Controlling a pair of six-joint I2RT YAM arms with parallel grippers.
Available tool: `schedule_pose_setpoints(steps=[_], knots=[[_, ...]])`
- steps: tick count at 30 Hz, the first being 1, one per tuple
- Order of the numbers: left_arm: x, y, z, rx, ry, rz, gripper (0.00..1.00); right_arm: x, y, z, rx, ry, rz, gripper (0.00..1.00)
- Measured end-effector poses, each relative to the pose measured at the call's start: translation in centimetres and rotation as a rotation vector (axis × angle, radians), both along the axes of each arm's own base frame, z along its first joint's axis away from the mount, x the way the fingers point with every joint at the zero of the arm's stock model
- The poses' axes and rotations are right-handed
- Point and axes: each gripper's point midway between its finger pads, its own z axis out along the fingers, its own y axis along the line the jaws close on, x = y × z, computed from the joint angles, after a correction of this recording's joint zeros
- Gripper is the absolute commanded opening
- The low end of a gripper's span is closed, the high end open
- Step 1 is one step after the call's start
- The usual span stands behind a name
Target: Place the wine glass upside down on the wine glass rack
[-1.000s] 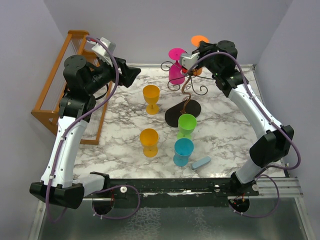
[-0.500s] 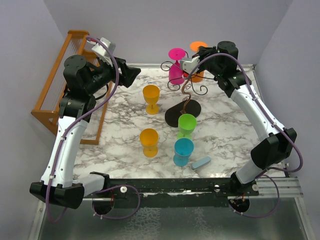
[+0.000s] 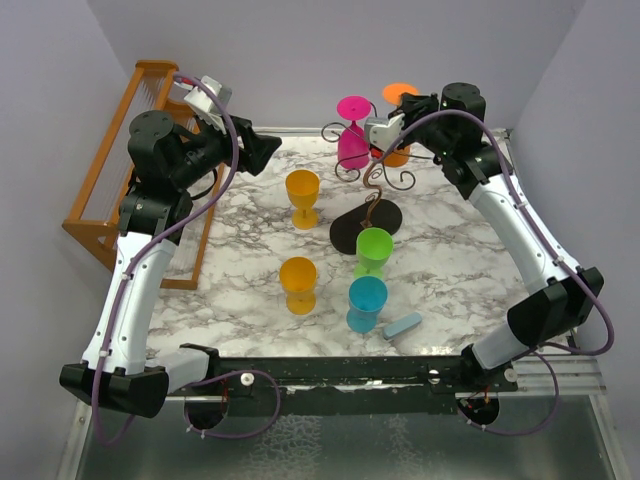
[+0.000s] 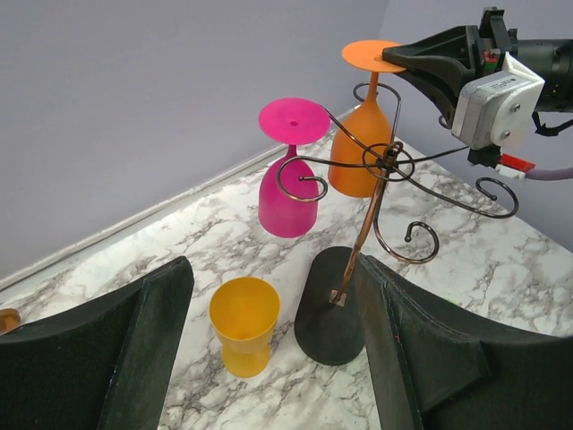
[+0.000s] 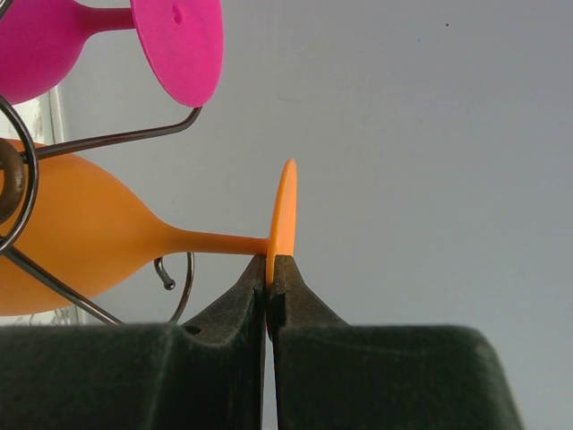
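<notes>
Right gripper (image 5: 269,273), jaws clamped on the foot rim of the inverted orange plastic wine glass (image 5: 81,237), at one o'clock on the thin dark wire rack (image 4: 363,224). The glass is probably light, stiff and slick, so the foot edge suits pinching. Left gripper (image 4: 273,278) has its jaws apart.

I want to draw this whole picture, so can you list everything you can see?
wine glass rack: one, dark wire, back of table
pink wine glass: one, pink, upside down on rack
orange wine glass: one, orange, upside down at rack
yellow glasses: two, yellow-orange, standing left of rack
green glass: one, green, before rack's base
blue glass: one, blue, before green glass
small block: one, light blue, beside blue glass
wooden rack: one, orange-brown, left
table: one, marble
left gripper: black, open
right gripper: black, pinching orange glass's foot
</notes>
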Motion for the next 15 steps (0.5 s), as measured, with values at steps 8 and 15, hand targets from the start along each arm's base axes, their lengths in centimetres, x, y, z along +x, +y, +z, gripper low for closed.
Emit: schedule_pose_setpoints(steps=[8,15], knots=[[0.0,0.0,0.0,0.0,0.0,0.0,0.76,-0.3,-0.7,-1.0,-0.012,0.014,-0.03,0.02],[0.1,0.0,-0.4,0.002,0.008,0.0,0.76,-0.4,-1.4,-1.3,-0.02,0.015,-0.062,0.04]])
